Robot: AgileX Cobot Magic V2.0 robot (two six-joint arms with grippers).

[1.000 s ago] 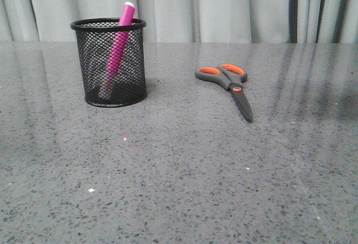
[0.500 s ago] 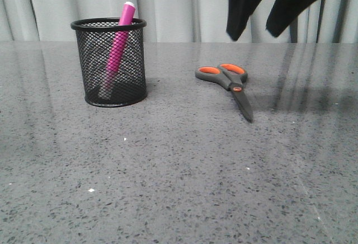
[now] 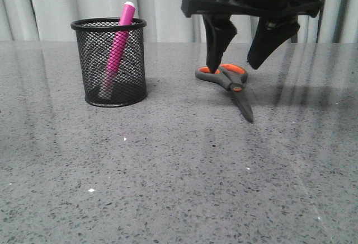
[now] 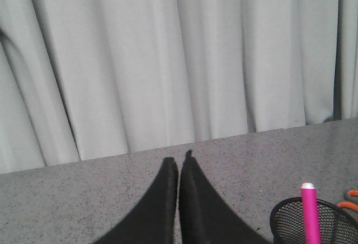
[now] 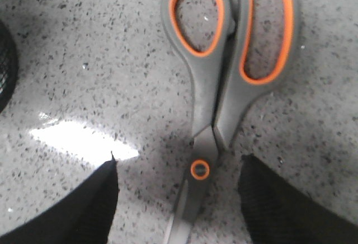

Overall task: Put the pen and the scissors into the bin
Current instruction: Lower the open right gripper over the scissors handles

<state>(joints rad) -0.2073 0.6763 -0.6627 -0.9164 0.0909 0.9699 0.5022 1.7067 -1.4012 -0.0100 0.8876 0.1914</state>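
Observation:
The black mesh bin (image 3: 109, 62) stands at the left of the table with the magenta pen (image 3: 118, 45) leaning inside it, whitish end up. The dark grey scissors (image 3: 229, 81) with orange-lined loops lie flat at centre right, blades closed and pointing toward the front. My right gripper (image 3: 234, 65) is open and hangs just above the scissors' handles, one finger on each side. In the right wrist view the scissors (image 5: 218, 104) lie between the spread fingers (image 5: 84, 205). My left gripper (image 4: 179, 163) is shut and empty, with the bin (image 4: 313, 224) and pen (image 4: 309, 210) beside it.
Grey speckled table (image 3: 168, 171) with a pale curtain (image 3: 179, 3) behind its far edge. The bin stands about a bin's width to the left of the scissors' handles.
My right gripper has come down from the top of the front view to just above the scissors' handles, still open. Pen, bin and scissors have not moved.

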